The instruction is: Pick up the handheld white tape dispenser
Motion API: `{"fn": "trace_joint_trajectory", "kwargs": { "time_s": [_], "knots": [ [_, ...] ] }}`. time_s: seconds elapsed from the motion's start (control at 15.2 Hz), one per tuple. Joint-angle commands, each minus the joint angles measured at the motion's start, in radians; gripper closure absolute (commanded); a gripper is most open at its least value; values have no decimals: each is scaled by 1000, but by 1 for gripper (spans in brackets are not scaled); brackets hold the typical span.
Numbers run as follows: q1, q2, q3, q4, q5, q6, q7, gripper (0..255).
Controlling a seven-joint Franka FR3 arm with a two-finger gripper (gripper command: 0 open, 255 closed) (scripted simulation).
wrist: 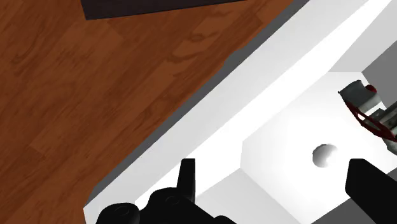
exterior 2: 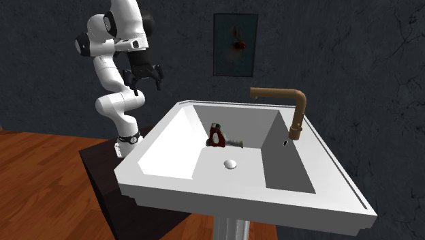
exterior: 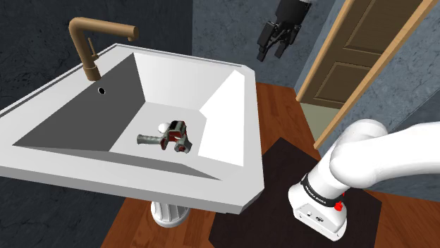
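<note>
The tape dispenser (exterior: 169,136) lies on the flat floor of the white pedestal sink (exterior: 42,165), inside the basin. Its body is red and dark and its handle is grey; in the shoulder view the handle points to the view's left. The round white drain (exterior: 164,127) is close by it, and it is hard to tell from here if the two touch. In the second exterior view the tape dispenser (exterior 2: 218,136) sits toward the end of the basin nearer to the arm (exterior 2: 116,61), with the drain (exterior 2: 231,163) a little apart from it.

A bronze faucet (exterior: 92,42) stands on the sink's rim at the opposite end, and a small dark overflow hole (exterior: 101,90) is in the sloped wall below it.

The gripper (exterior: 271,53) hangs in the air, high above the sink's edge on the arm's side and well apart from the tape dispenser. Its jaws stand apart with nothing between them. In the wrist view the gripper (wrist: 275,170) looks down on the sink's rim (wrist: 254,83) and the wooden floor (wrist: 95,95), with the tape dispenser (wrist: 369,108) beyond the drain (wrist: 324,154).

A wooden door (exterior: 359,63) is behind the gripper in the shoulder view, and a framed picture (exterior 2: 235,44) hangs on the dark wall.
</note>
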Motion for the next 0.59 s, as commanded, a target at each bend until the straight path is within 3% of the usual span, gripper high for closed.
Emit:
{"fn": "trace_joint_trajectory", "kwargs": {
  "time_s": [0.0, 0.53],
  "knots": [
    [0, 0, 0, 0, 0, 0, 0, 0],
    [58, 214, 137, 49, 25, 87, 82, 0]
  ]
}}
